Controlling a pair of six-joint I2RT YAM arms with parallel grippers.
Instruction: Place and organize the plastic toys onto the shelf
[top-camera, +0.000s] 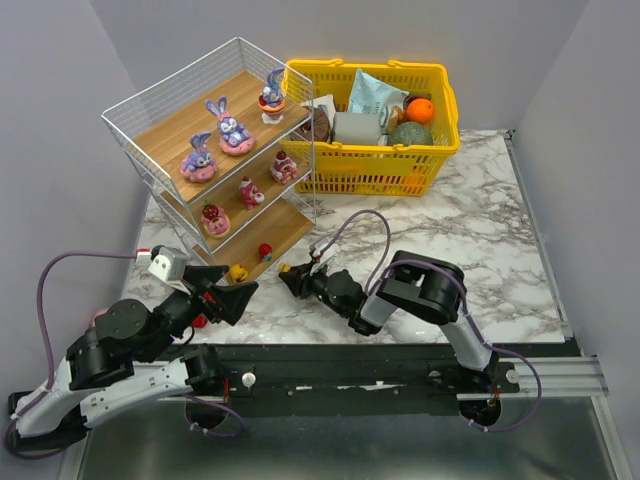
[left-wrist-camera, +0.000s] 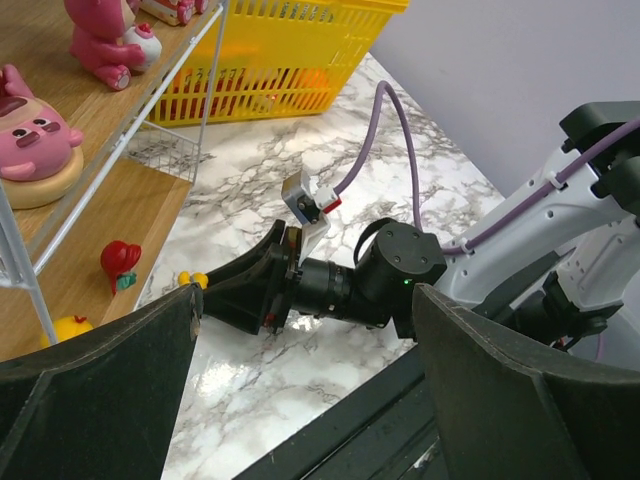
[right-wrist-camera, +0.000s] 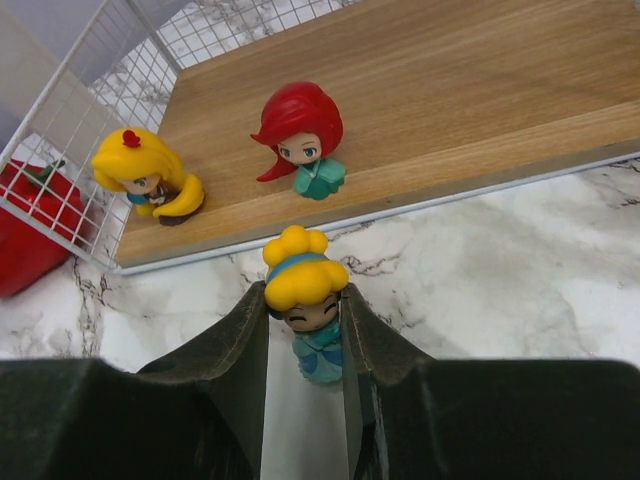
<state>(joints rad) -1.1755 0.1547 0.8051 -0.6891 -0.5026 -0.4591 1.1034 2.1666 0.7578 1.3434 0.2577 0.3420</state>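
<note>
R gripper (right-wrist-camera: 303, 305) has its fingers pinched on a yellow-haired figurine (right-wrist-camera: 305, 278) in a blue dress. It's held upright over the marble table (right-wrist-camera: 520, 260), just in front of the shelf (right-wrist-camera: 450, 90) bottom board. On that board, apart from each other: a red-haired figurine (right-wrist-camera: 300, 135) and a blonde figurine (right-wrist-camera: 145, 172) w/ red bow. Top tier has three purple bunnies (top-camera: 232, 127), mid tier three pink-red figures (top-camera: 249, 191). L gripper (left-wrist-camera: 305, 400) has fingers spread wide, nothing between them, near the shelf's front corner
</note>
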